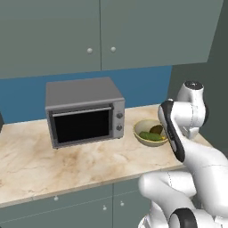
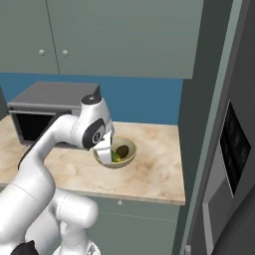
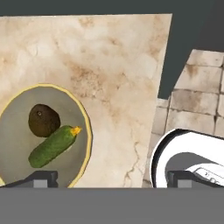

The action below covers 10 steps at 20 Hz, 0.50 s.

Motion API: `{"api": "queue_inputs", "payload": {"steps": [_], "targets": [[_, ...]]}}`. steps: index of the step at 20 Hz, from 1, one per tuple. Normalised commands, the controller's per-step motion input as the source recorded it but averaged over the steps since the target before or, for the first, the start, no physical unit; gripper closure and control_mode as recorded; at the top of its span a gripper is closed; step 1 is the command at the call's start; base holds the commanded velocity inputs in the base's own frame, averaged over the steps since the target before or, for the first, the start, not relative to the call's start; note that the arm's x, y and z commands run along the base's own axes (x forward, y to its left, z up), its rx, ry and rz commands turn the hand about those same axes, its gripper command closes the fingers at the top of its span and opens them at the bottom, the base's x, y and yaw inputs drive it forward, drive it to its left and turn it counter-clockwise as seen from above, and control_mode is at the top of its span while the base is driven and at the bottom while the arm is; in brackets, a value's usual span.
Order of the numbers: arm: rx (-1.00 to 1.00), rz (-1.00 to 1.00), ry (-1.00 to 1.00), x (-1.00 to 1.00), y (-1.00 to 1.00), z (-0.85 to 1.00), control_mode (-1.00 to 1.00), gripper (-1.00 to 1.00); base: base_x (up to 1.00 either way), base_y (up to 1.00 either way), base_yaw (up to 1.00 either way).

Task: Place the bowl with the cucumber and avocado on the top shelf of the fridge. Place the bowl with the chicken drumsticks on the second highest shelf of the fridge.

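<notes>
- While the arm bends over the table (image 1: 67, 160) in the left base view, the bowl (image 1: 144, 138) with the cucumber (image 1: 150, 136) and avocado (image 1: 156, 129) stands right of the oven (image 1: 84, 111). The forearm covers the bowl's right rim, so the jaws are hidden behind it.
- From the right base view, the hand (image 2: 105, 149) hangs just over the near-left rim of the bowl (image 2: 124, 155). The fridge (image 2: 226, 164) rises at the right, its door cut off by the picture edge; I cannot see any shelf inside.
- Looking down in the hand view, the bowl (image 3: 81, 131) lies at the lower left, cut off by the edges, with the avocado (image 3: 43, 120) above the cucumber (image 3: 53, 145). The two fingertips (image 3: 43, 179) stand wide apart with nothing between them, so the jaws are released. One tip is over the bowl, the other is beyond the table edge, over the floor (image 3: 197, 105).
- To do this step well, I think the hand should shift until the right rim lies between the tips, then go down and close on the rim only, keeping the bowl level.
</notes>
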Motion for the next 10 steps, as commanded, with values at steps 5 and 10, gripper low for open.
{"api": "queue_inputs", "payload": {"steps": [5,10], "targets": [[0.00,0.13,0.11,0.36,-0.11,-0.29,-1.00,-1.00,0.00,0.00,0.00],[0.00,0.07,0.00,0.35,-0.01,-0.34,-1.00,-1.00,0.00,0.00,0.00]]}}
